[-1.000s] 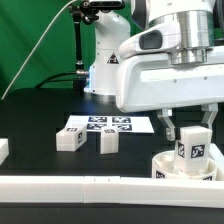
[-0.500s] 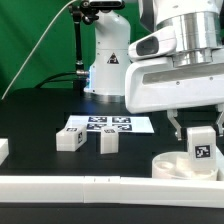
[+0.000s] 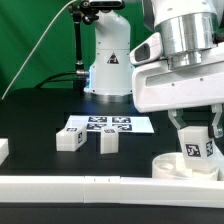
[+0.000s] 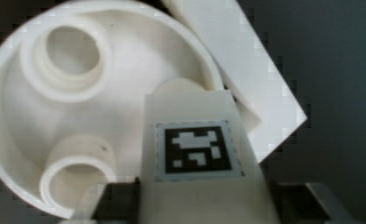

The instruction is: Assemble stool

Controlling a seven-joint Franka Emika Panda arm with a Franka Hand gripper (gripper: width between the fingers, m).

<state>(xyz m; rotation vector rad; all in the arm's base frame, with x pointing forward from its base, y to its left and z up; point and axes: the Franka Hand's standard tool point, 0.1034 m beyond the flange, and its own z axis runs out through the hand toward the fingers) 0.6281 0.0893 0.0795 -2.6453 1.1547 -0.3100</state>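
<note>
Three legs in sight: one gripped, two loose. Pinched between the jaws, which stand partway closed against its sides: one leg (image 3: 198, 148), long axis tilted off upright, tagged face turned to the exterior camera, lower end angled down toward the seat (image 3: 166, 163). Seat lying flat on the black counter (image 3: 40, 125) at the exterior view's right, just behind the front rail (image 3: 90, 186). Cannot tell whether the leg's lower end touches the seat or hangs just above it.

Seen from the wrist: leg (image 4: 198, 115) running lengthwise away from the camera toward the seat (image 4: 23, 90), tag (image 4: 199, 147) on its facing side, dark fingers (image 4: 112, 200) flanking it on both sides, two round sockets (image 4: 68, 45) open in the seat beside it.

Resting just in front of the marker board (image 3: 105, 124): loose legs (image 3: 68, 139), near each other without touching, well to the exterior view's left of the seat.
</note>
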